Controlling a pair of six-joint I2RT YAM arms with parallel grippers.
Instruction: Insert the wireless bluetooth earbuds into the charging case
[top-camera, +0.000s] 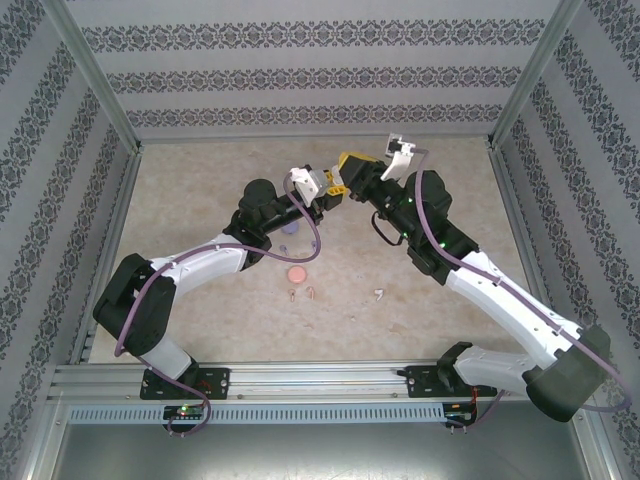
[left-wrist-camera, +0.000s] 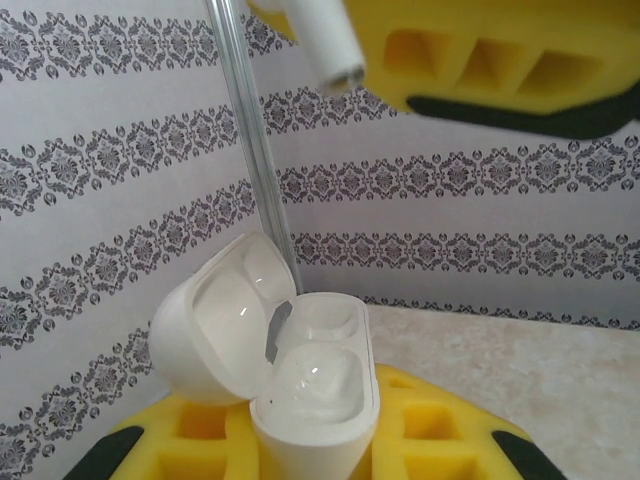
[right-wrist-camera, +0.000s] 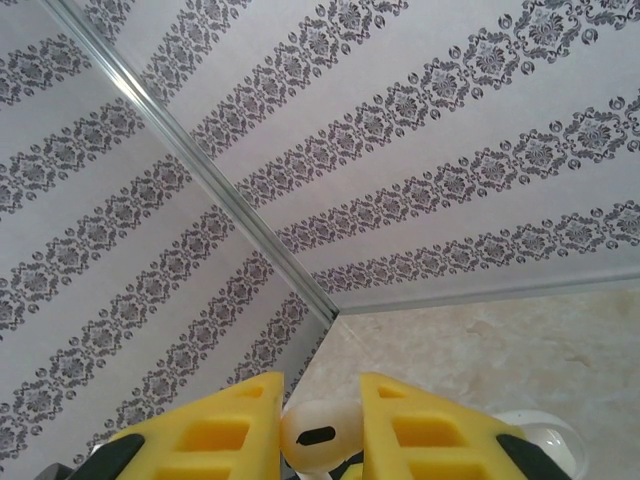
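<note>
white earbud (right-wrist-camera: 312, 437) in right gripper (right-wrist-camera: 320, 415), case (left-wrist-camera: 318, 405) open

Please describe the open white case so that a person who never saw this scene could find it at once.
Look above the middle of the table. There the left gripper holds the white case, opposite the white earbud in the right gripper. Unlike the pink case lying on the table, it is white and its lid stands open.

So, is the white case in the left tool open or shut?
Open: the lid is swung back from the case, so its hollow inside shows.
</note>
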